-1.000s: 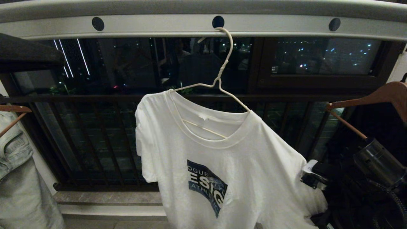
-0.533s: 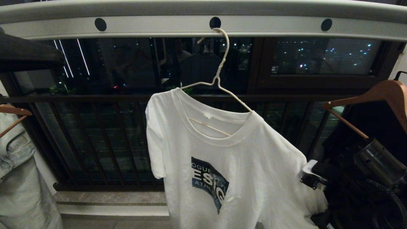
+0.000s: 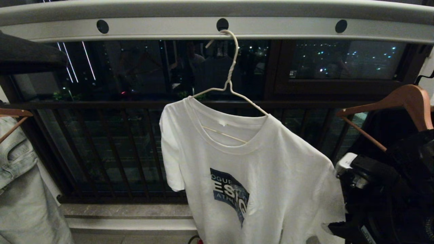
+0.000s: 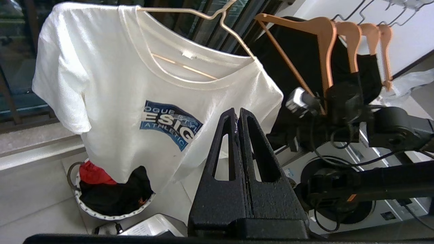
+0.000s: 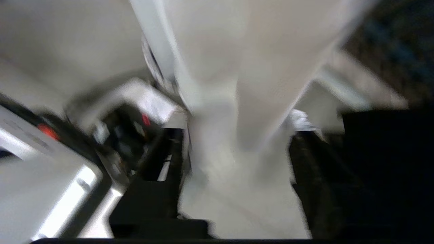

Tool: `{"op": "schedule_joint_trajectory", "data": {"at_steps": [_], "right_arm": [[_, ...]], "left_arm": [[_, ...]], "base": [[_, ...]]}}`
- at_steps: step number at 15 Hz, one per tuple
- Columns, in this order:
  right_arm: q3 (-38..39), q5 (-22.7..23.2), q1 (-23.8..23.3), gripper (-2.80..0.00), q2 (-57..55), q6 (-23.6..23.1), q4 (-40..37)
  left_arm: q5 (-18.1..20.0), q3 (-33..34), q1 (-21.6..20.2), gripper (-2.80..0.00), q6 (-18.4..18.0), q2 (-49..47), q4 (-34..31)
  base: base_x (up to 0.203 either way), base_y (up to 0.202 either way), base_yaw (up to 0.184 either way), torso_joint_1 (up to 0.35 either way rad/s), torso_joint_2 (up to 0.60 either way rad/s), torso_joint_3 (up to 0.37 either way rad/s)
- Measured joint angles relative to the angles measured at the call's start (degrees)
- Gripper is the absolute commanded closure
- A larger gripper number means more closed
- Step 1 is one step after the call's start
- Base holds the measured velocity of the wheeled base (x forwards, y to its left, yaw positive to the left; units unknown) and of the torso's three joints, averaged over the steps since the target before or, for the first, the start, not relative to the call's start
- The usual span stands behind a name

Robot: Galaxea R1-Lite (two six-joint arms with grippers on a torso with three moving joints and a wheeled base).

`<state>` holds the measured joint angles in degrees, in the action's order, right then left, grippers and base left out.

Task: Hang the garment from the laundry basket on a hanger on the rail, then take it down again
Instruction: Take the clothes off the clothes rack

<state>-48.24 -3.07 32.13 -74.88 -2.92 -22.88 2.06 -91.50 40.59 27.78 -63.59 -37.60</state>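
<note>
The garment (image 3: pixel 271 176), a white T-shirt with a blue chest print, hangs on the thin white hanger (image 3: pixel 230 78). The hanger's hook sits in the middle hole of the pale rail (image 3: pixel 162 25). My right arm (image 3: pixel 373 176) is at the shirt's right sleeve and side. My right gripper (image 5: pixel 237 134) has its jaws wide apart, with white cloth lying loosely between them. My left gripper (image 4: pixel 237 113) is shut and empty, held short of the shirt's front. The laundry basket (image 4: pixel 101 212) stands on the floor below the shirt, with a red cloth (image 4: pixel 91 173) and a black cloth (image 4: pixel 115 196) in it.
Brown wooden hangers (image 3: pixel 403 98) carrying dark clothes hang close on the right. Pale jeans (image 3: pixel 17 176) hang at the left edge. A dark railing of vertical bars (image 3: pixel 118 152) and a window stand behind the shirt. A stone sill (image 3: pixel 118 210) runs below.
The shirt has swung to the right and the hanger now hangs straighter. My right wrist has risen beside the sleeve. The rail's holes have shifted slightly left in the picture.
</note>
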Motion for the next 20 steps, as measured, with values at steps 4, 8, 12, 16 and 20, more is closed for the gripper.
{"op": "schedule_joint_trajectory", "data": {"at_steps": [4,8,12,16,20], "right_arm": [[-1.03,3.20,0.00,-2.80,4.90,1.54,7.58],[-2.71,2.91,-0.06,-2.80,9.18,1.67,7.77],[-4.62,3.30,-0.05,0.00,12.83,1.56,7.75],[-8.00,5.16,-0.20,0.00,15.44,1.52,8.18],[-9.67,1.61,-1.07,0.00,20.67,3.46,6.22]], "left_arm": [[0.15,-0.30,0.02,0.00,0.00,0.34,-0.07],[0.26,-0.11,0.03,0.00,0.05,0.41,-0.13],[0.33,0.41,0.09,0.00,0.20,1.43,-0.13],[0.36,1.24,0.11,0.00,0.37,2.17,-0.09],[0.02,9.37,-1.01,0.00,3.03,5.73,0.09]], "base": [[0.000,0.000,0.000,0.000,0.00,0.000],[0.000,0.000,0.000,0.000,0.00,0.000],[0.000,0.000,0.000,0.000,0.00,0.000],[0.000,0.000,0.000,0.000,0.00,0.000],[0.000,0.000,0.000,0.000,0.00,0.000]]}}
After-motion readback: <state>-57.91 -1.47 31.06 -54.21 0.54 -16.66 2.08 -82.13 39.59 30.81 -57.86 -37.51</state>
